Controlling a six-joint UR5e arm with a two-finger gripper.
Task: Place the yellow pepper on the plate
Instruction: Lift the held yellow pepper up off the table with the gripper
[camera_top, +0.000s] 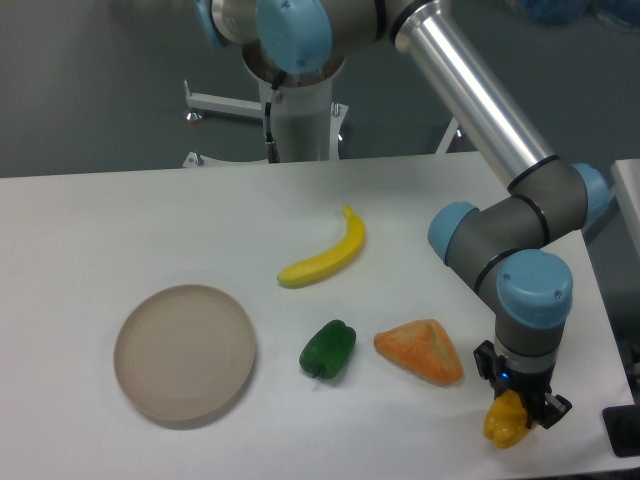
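The yellow pepper (505, 421) is at the front right of the table, small and yellow-orange, between the fingers of my gripper (512, 416). The gripper points down at a slight tilt and looks shut on the pepper; its black fingers hide the pepper's top and right side. I cannot tell whether the pepper rests on the table or hangs above it. The plate (185, 352) is a round beige disc with a low rim at the front left, far from the gripper, with nothing on it.
A green pepper (328, 350) and an orange wedge (421, 350) lie between the plate and the gripper. A yellow banana (325, 258) lies further back in the middle. The table's right edge runs close to the gripper, with a dark object (623, 430) beyond it.
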